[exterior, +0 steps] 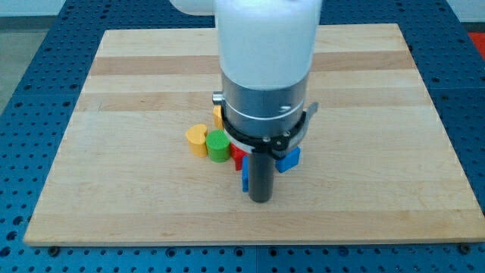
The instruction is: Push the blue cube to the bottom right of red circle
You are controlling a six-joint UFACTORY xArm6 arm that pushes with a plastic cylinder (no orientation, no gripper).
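Observation:
My tip rests on the board just below the cluster of blocks near the middle. A blue cube sits just right of the rod, partly hidden by the arm. A thin blue block touches the rod's left side. A red block shows just above it, mostly hidden by the arm; its shape cannot be made out. A green cylinder and a yellow heart-like block lie to the left.
Another yellow block peeks out at the arm's left edge. The wooden board lies on a blue perforated table. The arm's white and grey body hides the board's middle.

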